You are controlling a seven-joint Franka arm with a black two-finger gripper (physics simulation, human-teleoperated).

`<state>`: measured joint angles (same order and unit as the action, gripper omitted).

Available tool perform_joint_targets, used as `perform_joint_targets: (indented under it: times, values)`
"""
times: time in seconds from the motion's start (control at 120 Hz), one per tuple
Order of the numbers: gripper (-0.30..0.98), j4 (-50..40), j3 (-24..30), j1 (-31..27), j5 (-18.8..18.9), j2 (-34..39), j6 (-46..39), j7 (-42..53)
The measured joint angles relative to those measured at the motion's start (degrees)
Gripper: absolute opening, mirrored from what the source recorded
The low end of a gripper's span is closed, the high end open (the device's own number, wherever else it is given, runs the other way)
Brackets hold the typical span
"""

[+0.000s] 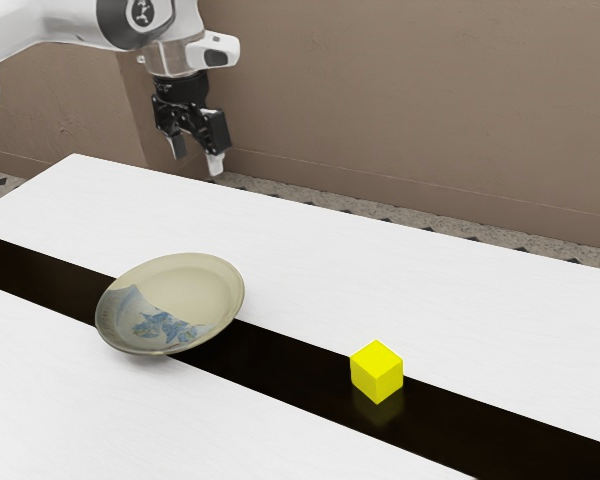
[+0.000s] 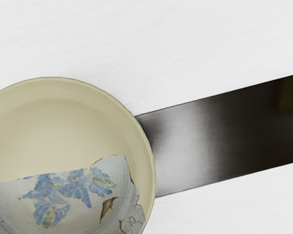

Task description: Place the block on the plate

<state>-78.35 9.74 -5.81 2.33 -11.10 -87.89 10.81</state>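
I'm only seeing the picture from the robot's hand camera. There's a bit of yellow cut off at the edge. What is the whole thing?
Observer: A yellow block, a complete cube, standing on the table's dark stripe.
Operator: And is the claw holding anything? I can't see its fingers.
Observer: No. In the exterior view the gripper is open, with nothing between its fingers.
Operator: Is it down at the plate?
Observer: No, it hangs well above the tabletop.
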Motion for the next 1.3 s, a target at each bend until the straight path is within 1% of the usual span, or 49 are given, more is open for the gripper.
perform_joint_targets:
  times: [0.167, 0.358, 0.433, 0.542, 0.717, 0.75, 0.825, 1.033, 1.108, 1.183, 1.3]
  values:
    - [0.69, 0.35, 0.61, 0.07, -0.02, -0.78, -0.02, -0.77]
    - [0.69, 1.74, 6.12, 1.17, 1.66, -4.32, -0.15, 0.27]
    - [0.69, 1.84, 7.31, 3.12, 1.94, -5.98, -0.73, 1.18]
    - [0.69, 3.02, 7.69, 6.0, 2.15, -8.49, -1.63, 2.82]
    - [0.69, 5.15, 6.84, 10.29, 0.77, -13.68, -3.15, 5.21]
    - [0.69, 5.5, 5.65, 11.81, 0.28, -14.47, -3.33, 5.61]
    - [0.69, 6.52, 0.36, 17.31, -1.42, -16.68, -3.72, 6.61]
    - [0.69, 6.43, -6.93, 25.39, -6.05, -20.13, -5.44, 9.08]
    - [0.69, 4.22, -8.42, 27.45, -7.34, -20.08, -6.84, 9.89]
    - [0.69, 0.64, -11.02, 29.88, -8.83, -18.84, -8.56, 10.6]
    - [0.69, -4.56, -12.83, 30.96, -10.33, -16.9, -11.52, 11.54]
